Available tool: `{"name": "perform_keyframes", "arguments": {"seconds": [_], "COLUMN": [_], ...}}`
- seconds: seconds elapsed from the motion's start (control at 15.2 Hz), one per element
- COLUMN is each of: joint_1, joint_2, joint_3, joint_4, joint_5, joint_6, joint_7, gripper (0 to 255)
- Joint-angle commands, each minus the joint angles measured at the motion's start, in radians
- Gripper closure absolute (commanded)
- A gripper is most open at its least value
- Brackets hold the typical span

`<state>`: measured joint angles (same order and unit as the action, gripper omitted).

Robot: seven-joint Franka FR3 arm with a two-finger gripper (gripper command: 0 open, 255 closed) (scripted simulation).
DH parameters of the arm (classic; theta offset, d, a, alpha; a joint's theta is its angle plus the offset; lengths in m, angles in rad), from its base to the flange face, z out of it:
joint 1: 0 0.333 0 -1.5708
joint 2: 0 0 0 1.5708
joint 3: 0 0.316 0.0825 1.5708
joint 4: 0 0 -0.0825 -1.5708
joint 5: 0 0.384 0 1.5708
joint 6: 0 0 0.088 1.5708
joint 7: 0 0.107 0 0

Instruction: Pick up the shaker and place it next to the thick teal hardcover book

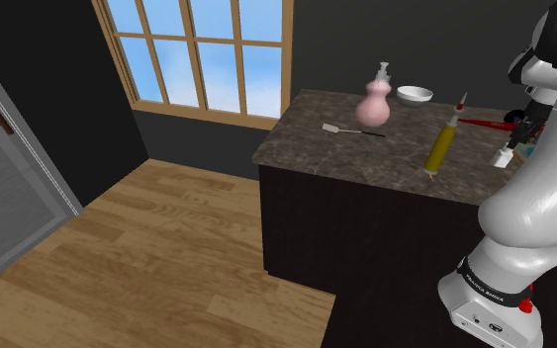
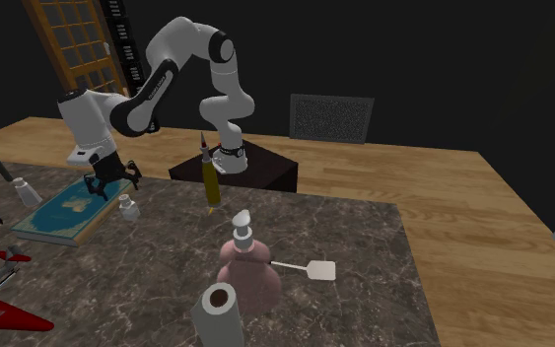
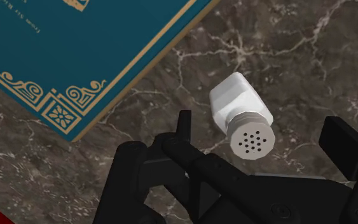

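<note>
Looking at this one, the job seemed basically done: the white shaker (image 3: 238,105) stood on the marble countertop (image 3: 285,51) just beside the corner of the teal hardcover book (image 3: 75,44), not touching it. The gripper (image 2: 110,183) hovered over it with jaws wide and the fingers clear of the shaker, so only backing off looked left. Hard bits: the book ran off the wrist view's edge, and the arm (image 1: 533,213) covered the book in the shoulder view.

One book (image 2: 60,215), perhaps two shakers (image 2: 127,208)
</note>
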<state>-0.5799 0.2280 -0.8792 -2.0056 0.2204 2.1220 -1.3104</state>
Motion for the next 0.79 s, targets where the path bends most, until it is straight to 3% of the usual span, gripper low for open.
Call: {"name": "perform_keyframes", "arguments": {"seconds": [0.0,0.2,0.73], "joint_1": [0.007,0.022,0.022], "joint_2": [-0.019,-0.065,-0.065], "joint_3": [-0.008,-0.023,-0.022], "joint_4": [0.017,0.072,0.072], "joint_5": [-0.019,-0.065,-0.066], "joint_6": [-0.028,-0.111,-0.111], "joint_7": [0.013,0.044,0.044], "gripper": [0,0,0]}}
